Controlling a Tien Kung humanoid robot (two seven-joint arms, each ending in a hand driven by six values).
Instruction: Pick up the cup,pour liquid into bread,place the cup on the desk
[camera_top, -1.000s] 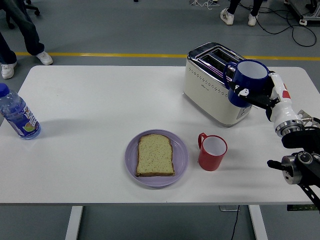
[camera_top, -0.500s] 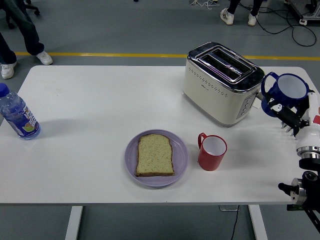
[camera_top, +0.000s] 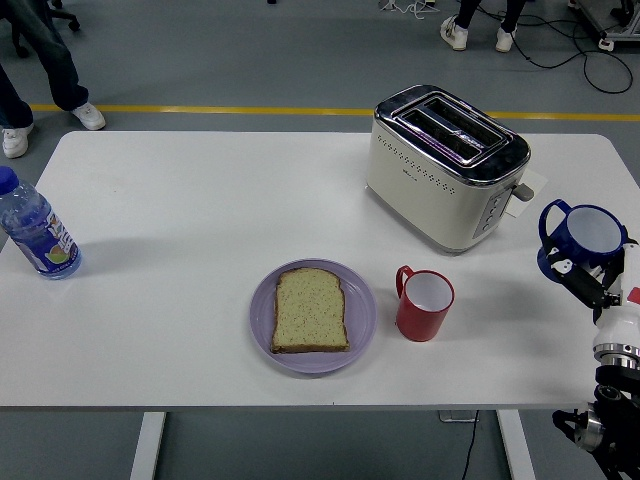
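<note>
My right hand (camera_top: 588, 280) is shut on a blue cup (camera_top: 581, 238) with a white inside, upright, at the table's right edge, held up above the surface. A slice of bread (camera_top: 311, 310) lies on a purple plate (camera_top: 362, 318) near the front middle. A red cup (camera_top: 424, 303) with a white inside stands just right of the plate. The left hand is out of view.
A cream and chrome toaster (camera_top: 444, 166) stands at the back right, left of the blue cup. A blue-capped water bottle (camera_top: 36, 232) stands at the left edge. People's legs and shoes (camera_top: 88, 115) show beyond the far side.
My right hand carried the blue cup from in front of the toaster rightward and down toward the table's right edge. Nothing else moved.
</note>
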